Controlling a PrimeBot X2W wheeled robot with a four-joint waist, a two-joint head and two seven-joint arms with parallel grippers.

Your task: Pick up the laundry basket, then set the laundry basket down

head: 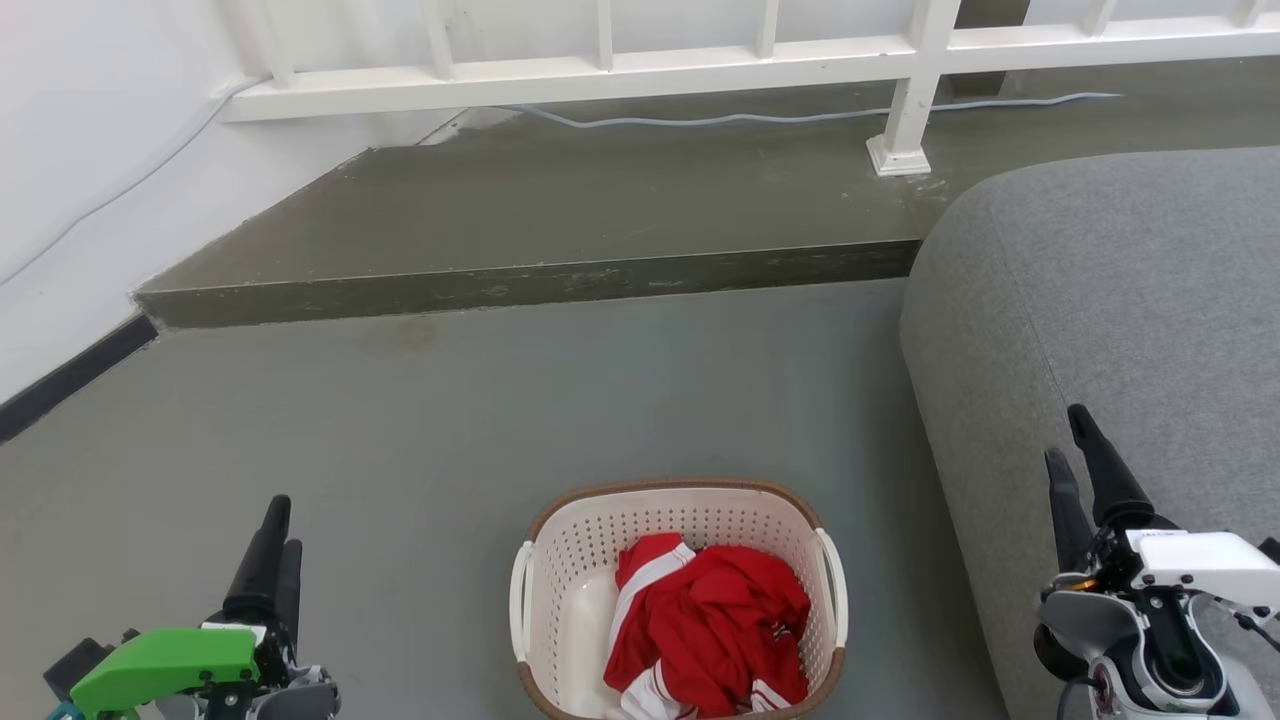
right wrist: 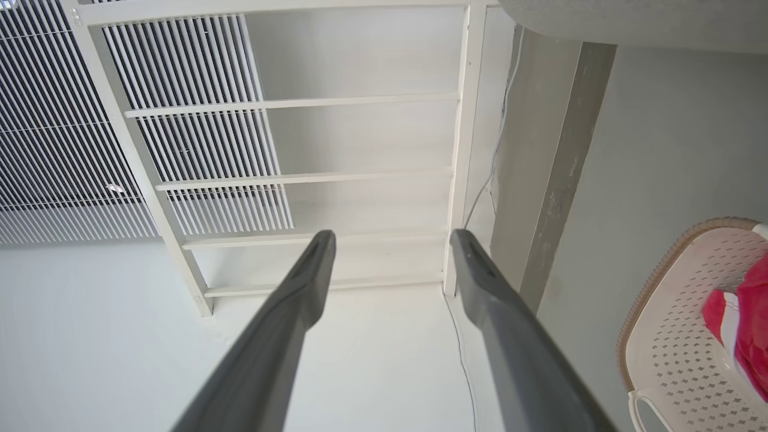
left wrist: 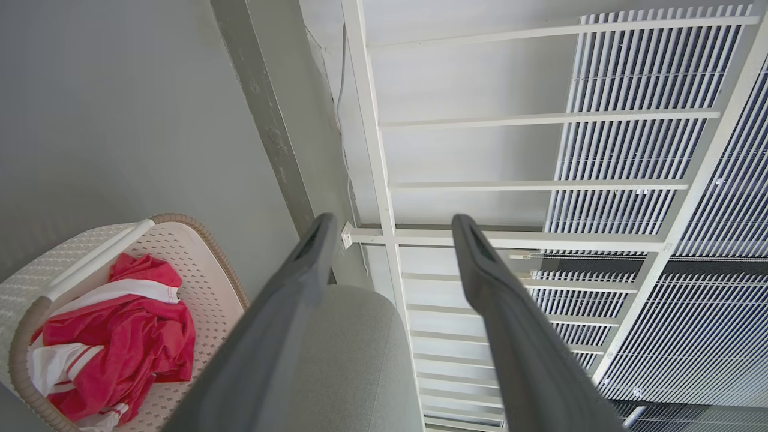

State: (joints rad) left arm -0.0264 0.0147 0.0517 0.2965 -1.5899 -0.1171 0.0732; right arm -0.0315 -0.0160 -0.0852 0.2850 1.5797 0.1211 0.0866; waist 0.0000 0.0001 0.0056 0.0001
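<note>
The laundry basket (head: pixel 560 560) stands on the grey floor at the bottom middle of the head view, cream-white and perforated, with a brown rim and white side handles. A red and white garment (head: pixel 710 625) lies crumpled inside it. My left gripper (head: pixel 278 520) hovers well to the basket's left, open and empty. Off to the basket's right, in front of the sofa, my right gripper (head: pixel 1068 432) is open and empty too. The left wrist view has the basket (left wrist: pixel 198 252) at lower left, beside the open left gripper (left wrist: pixel 393 225). The right wrist view has the basket (right wrist: pixel 672 312) at lower right, beside the open right gripper (right wrist: pixel 391 239).
A grey sofa (head: pixel 1120 300) fills the right side, close to the basket. A raised dark step (head: pixel 530 215) crosses the floor ahead, with a white railing (head: pixel 600 65) and a pale cable (head: pixel 780 118) on it. A white wall (head: pixel 70 180) closes the left side.
</note>
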